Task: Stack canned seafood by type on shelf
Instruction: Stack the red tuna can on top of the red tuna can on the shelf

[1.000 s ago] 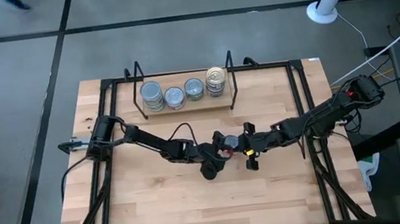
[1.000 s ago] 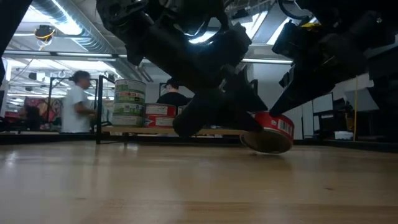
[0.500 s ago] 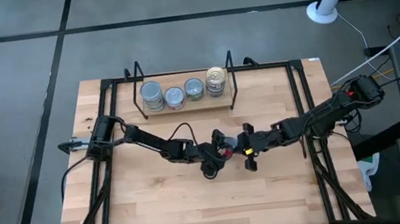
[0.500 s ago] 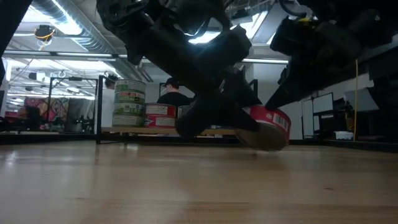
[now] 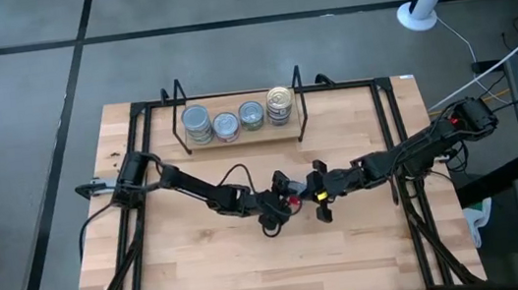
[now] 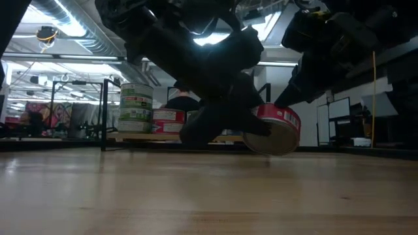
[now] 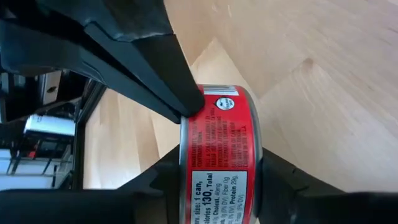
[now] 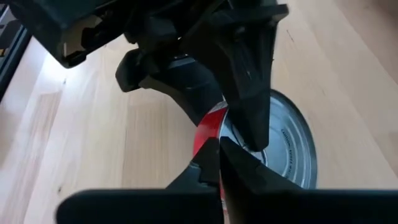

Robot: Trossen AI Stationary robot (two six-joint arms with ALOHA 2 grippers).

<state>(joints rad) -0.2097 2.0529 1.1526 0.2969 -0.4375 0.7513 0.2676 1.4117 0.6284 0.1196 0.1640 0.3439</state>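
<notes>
The left gripper (image 5: 284,204) has its jaws around the tilted red can (image 6: 273,128) at mid-table, beside the pinched-shut right gripper (image 5: 319,197), and should squeeze both flat faces evenly before lifting toward the shelf (image 5: 238,138).

Tin (image 5: 291,198) between tools, before shelf (image 5: 243,132).

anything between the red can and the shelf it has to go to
Nothing visible on the bare table between the red can and the shelf. The left end effector grips the can; the shut right end effector sits beside it, not shelf-side.
</notes>
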